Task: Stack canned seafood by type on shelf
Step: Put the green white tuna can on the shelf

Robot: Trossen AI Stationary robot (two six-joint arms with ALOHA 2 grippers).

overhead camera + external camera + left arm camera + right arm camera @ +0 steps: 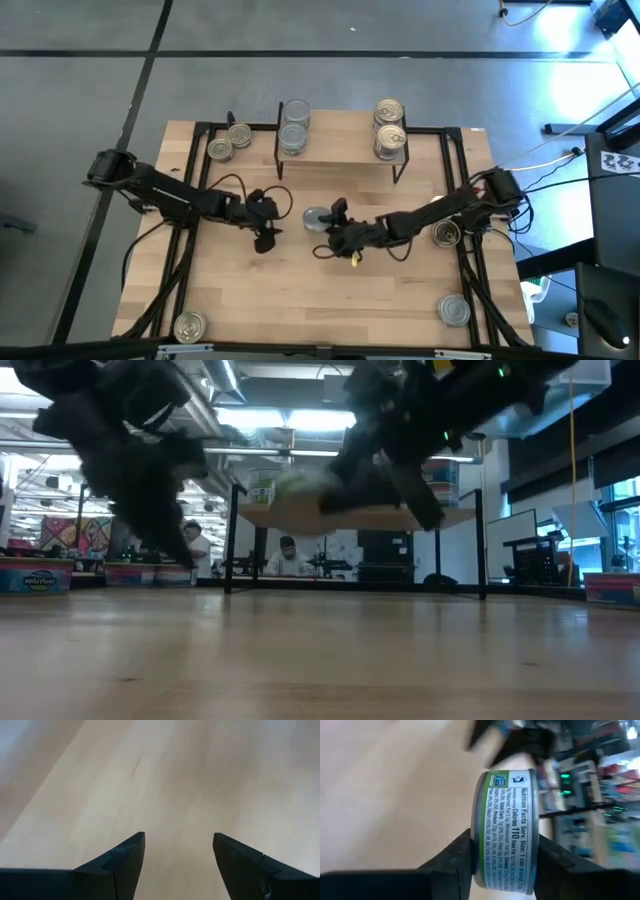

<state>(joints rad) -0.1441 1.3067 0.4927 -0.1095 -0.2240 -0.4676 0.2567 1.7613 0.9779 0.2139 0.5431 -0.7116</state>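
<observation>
The large light-wood table (300, 290) carries the small rectangular light-wood shelf on thin black legs (340, 150) at its far edge. Short round metal tins sit on that shelf in two groups: silver-grey tops (294, 125) on one end, gold-yellow tops (389, 128) on the other. Six more tins lie on the table: two gold ones (228, 142) beside the shelf, two (446, 234) near the right arm, and silver ones at the near corners (190, 326) (454, 309).

The right gripper (322, 222) clamps a silver-topped tin (506, 832) mid-table; its green-edged label reads "Nutrition Facts", "Calories 110". The left gripper (179, 862) hangs part open over bare wood, holding nothing.
</observation>
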